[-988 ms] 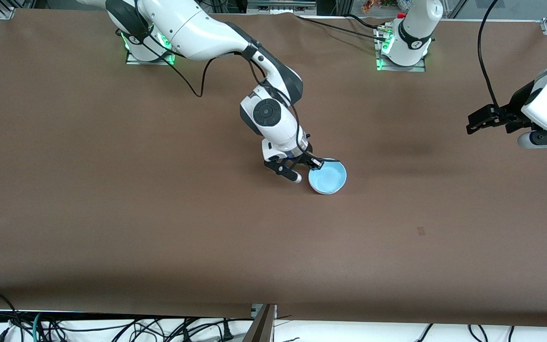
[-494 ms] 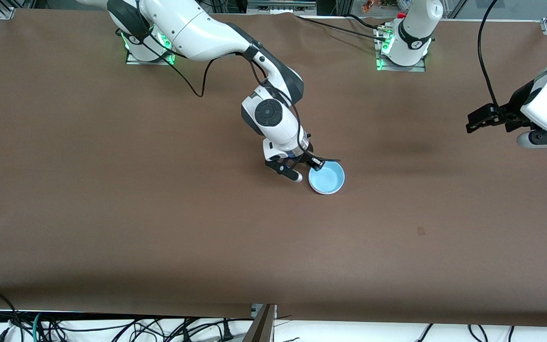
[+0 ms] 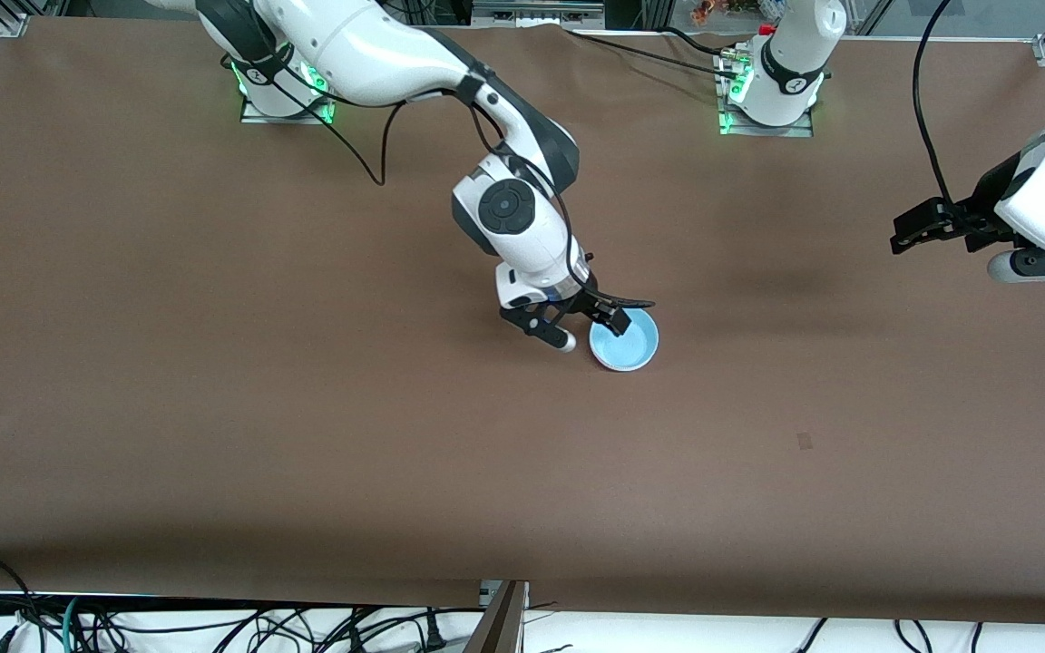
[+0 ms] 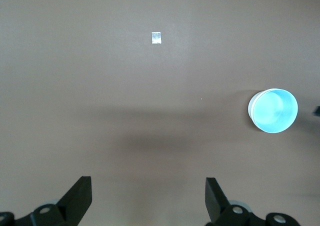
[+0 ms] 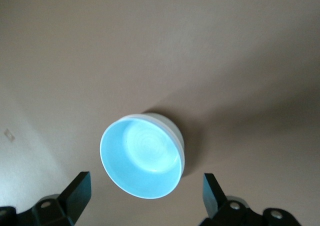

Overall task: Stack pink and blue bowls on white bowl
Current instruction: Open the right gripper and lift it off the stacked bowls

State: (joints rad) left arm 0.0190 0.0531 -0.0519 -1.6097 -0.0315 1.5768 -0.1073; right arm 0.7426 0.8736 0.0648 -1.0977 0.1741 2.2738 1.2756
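Near the middle of the brown table (image 3: 214, 363) I see the stack of bowls: the blue bowl (image 3: 625, 343) sits uppermost, nested in another bowl whose pale rim and wall show around it. In the right wrist view that outer wall looks white, so I take it for the white bowl (image 5: 176, 136); I cannot make out the pink bowl from any view. The stack rests flat on the table.

My right gripper (image 3: 595, 325) hangs just above the rim of the stack, on the side toward the right arm's end, with its jaws spread wide and nothing between them; one finger (image 3: 614, 317) overlaps the blue bowl's rim in the front view, and I cannot tell whether it touches.

My left gripper (image 3: 917, 231) waits in the air over the left arm's end of the table, well apart from the stack, jaws wide and empty. A small pale mark (image 4: 156, 37) lies on the table.
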